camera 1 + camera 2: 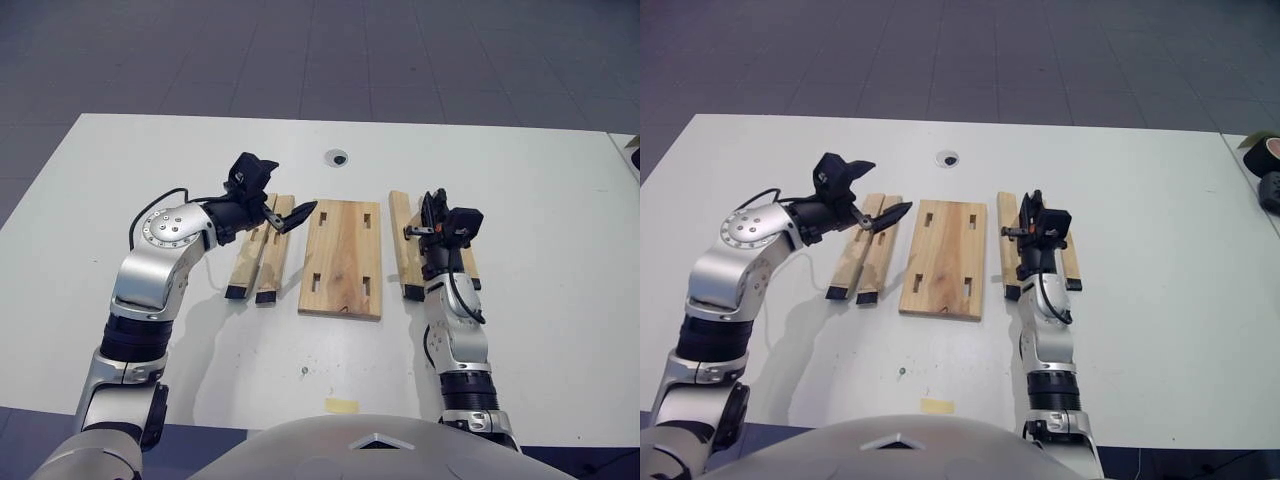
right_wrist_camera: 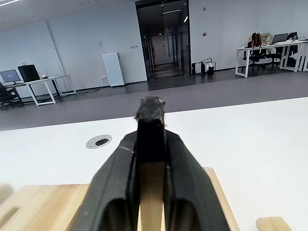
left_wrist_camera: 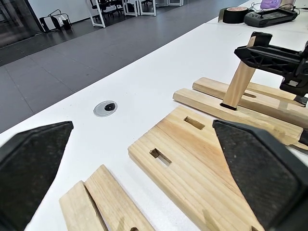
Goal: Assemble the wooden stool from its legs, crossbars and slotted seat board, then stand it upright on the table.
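Observation:
The slotted seat board [image 1: 341, 258] lies flat at the table's middle. Two wooden legs [image 1: 260, 248] lie side by side to its left. My left gripper [image 1: 289, 215] hovers open over their far ends, at the board's left edge; its wide-apart pads [image 3: 260, 168] frame the board's slots [image 3: 159, 155]. More legs [image 1: 404, 243] lie to the right of the board. My right gripper [image 1: 431, 224] stands above them, shut on a short wooden crossbar [image 3: 238, 79]. The crossbar is held nearly upright, its lower end on one of the right legs [image 3: 250, 113].
A round cable grommet [image 1: 337, 157] sits in the table beyond the board. A strip of yellow tape [image 1: 341, 405] lies near the front edge. Dark objects [image 1: 1265, 165] rest at the far right edge. Bare white tabletop [image 1: 560, 200] spreads on both sides.

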